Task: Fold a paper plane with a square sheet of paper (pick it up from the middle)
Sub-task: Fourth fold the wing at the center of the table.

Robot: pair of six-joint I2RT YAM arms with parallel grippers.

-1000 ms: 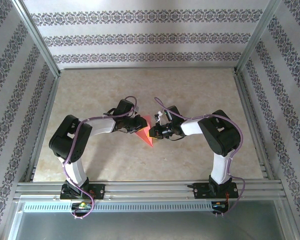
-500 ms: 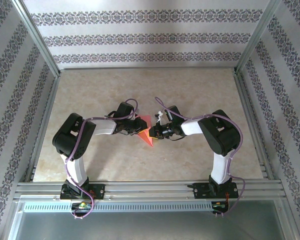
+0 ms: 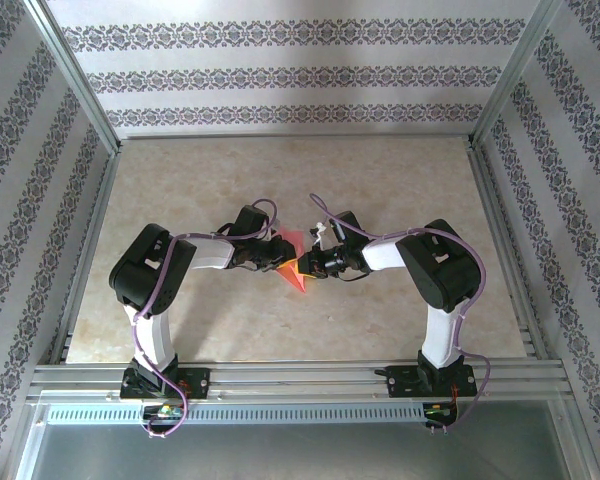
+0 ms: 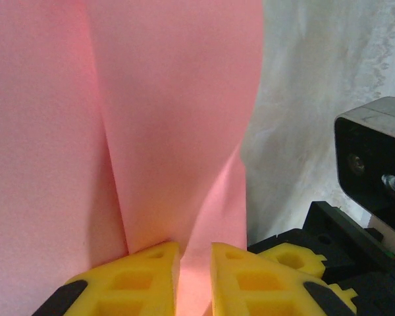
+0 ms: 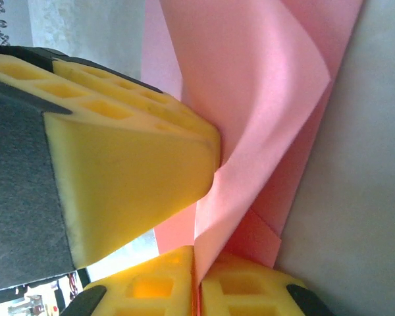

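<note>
Beige marble-look table (image 3: 400, 190), top view: we see both arms bent inward, meeting near its centre. Betw. them sits the paper sheet (image 3: 296, 272), pink-red and partly folded into a pointed wedge, tip toward the near edge. We cannot tell whether it rests on the surface or hangs just above. Left gripper (image 4: 194, 253) is slightly open at the sheet's edge, w/ a crease running up from its jaws. Right gripper (image 5: 197, 260) pinches a paper layer, jaws almost meeting, just beside the left one. We judge the sheet v. light, limp, easily creased or torn. Best hold: at an edge close to the fold line, w/ gentle pressure, so layers neither slip nor buckle.
</note>
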